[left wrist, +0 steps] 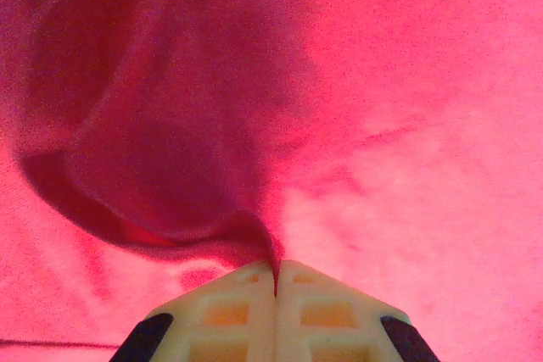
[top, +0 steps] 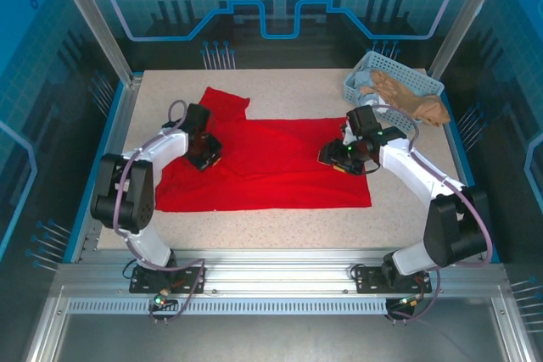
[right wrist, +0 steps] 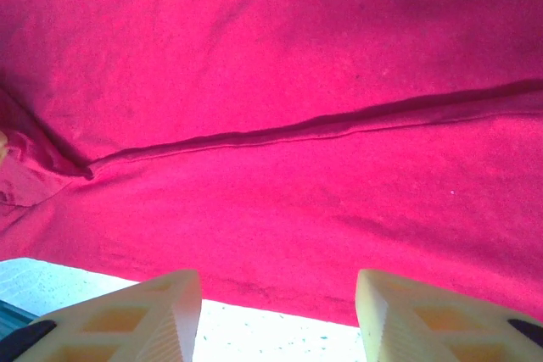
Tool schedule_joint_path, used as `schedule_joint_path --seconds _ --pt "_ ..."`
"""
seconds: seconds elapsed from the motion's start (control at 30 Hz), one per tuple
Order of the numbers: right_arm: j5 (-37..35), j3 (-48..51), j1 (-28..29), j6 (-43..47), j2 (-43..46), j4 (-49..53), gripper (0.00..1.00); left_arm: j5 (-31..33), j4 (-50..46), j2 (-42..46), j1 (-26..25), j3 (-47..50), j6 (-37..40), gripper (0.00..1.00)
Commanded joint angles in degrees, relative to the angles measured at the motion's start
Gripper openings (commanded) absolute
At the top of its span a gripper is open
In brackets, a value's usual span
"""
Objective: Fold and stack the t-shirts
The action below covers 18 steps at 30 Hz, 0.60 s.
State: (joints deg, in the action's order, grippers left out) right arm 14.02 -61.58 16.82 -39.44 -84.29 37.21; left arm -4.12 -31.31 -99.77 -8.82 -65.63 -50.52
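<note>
A large bright red t-shirt [top: 271, 167] lies spread flat across the middle of the table, print hidden. My left gripper [top: 204, 154] rests on its left part, shut on a raised fold of red t-shirt cloth [left wrist: 246, 239] pinched between its pale fingers [left wrist: 229, 311]. My right gripper [top: 339, 158] is over the shirt's right side, open, its fingers [right wrist: 144, 315] hovering above the cloth. A seam [right wrist: 280, 131] runs across the cloth ahead of it.
A pale blue lattice basket [top: 365, 74] stands at the back right with beige and light cloth [top: 411, 95] spilling out of it. The speckled tabletop [top: 280, 222] shows in front of the shirt, bounded by a blue rim.
</note>
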Motion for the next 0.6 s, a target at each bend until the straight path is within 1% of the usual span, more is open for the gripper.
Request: schedule_joint_path --seconds 0.0,0.1,0.2,0.37,0.43,0.47,0.5,0.53,0.57 --pt "1.28 -2.27 -0.26 -0.36 -0.69 0.39 0.52 0.54 -3.32 -4.61 -1.57 -6.58 4.59 0.0" --pt "1.52 -2.49 -0.44 -0.29 -1.05 0.83 0.51 -0.55 -4.42 -9.84 -2.92 -12.43 7.7 0.0" --pt "1.62 -2.68 -0.76 -0.03 -1.33 1.46 0.51 -0.66 -7.85 -15.07 -4.38 -18.92 11.53 0.0" --pt "2.08 -2.57 -1.32 0.41 -1.4 1.89 0.52 0.66 -12.37 -20.03 -6.03 -25.68 16.41 0.0" --pt "2.44 -2.5 -1.59 0.47 -1.58 1.93 0.53 1.61 -14.5 -21.1 -6.29 -27.81 17.65 0.29" --pt "2.62 -2.45 -1.67 0.44 -1.74 1.9 0.53 2.52 -15.6 -21.33 -6.45 -28.76 18.07 0.39" --pt "2.73 -2.49 -1.79 0.5 -1.84 1.89 0.53 3.92 -16.42 -20.93 -6.63 -29.21 18.41 0.45" --pt "2.72 -2.53 -1.75 0.51 -2.0 1.84 0.53 5.3 -16.86 -20.23 -6.8 -29.38 18.52 0.49" --pt "2.79 -2.58 -1.83 0.5 -2.17 1.81 0.53 6.72 -17.02 -18.82 -6.91 -29.19 18.49 0.5"
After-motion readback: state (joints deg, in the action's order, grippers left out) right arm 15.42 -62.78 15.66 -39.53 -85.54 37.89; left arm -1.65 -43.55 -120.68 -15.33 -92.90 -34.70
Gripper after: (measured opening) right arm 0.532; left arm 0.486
